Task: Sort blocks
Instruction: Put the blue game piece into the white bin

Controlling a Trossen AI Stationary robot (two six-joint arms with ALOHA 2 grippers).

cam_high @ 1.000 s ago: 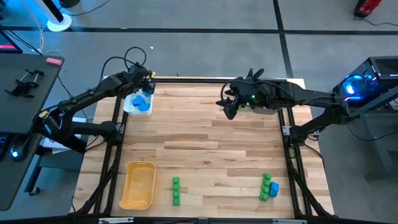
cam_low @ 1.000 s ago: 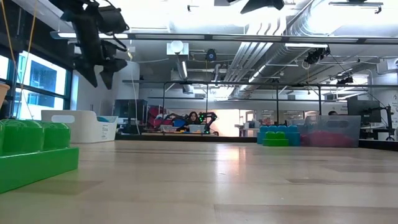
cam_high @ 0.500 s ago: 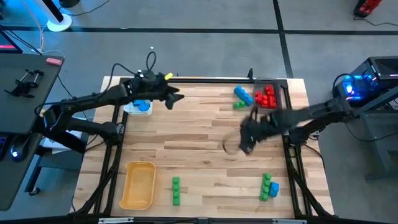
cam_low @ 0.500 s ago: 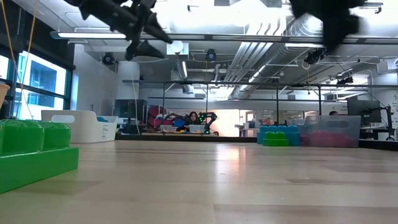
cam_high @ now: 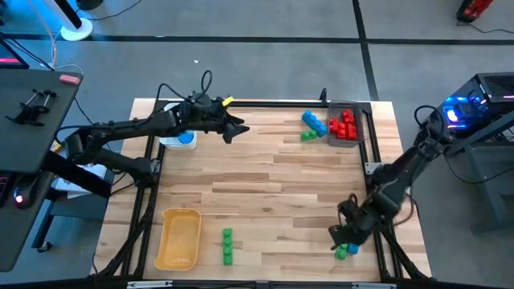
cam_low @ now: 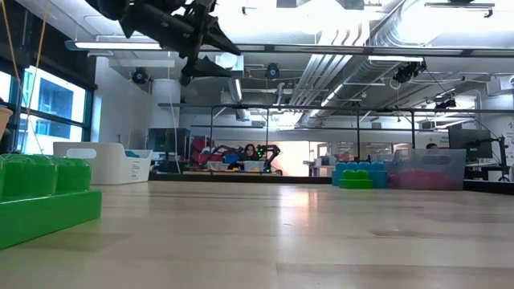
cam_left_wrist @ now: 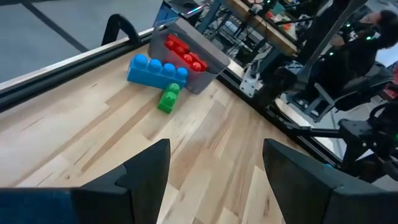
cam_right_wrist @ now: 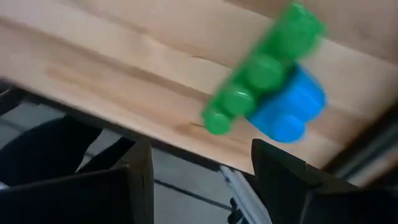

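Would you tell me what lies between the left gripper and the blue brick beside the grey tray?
Only bare wooden table lies between the left gripper, which is open, and the blue brick; the high view and the left wrist view both show it.

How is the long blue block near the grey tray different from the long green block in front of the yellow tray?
The blue block lies at the table's far side, tilted slantwise, with a small green block right beside it; in the left wrist view it shows four studs. The green block lies at the near edge, straight, and alone. Both are narrow studded bricks lying flat on the table, outside any tray.
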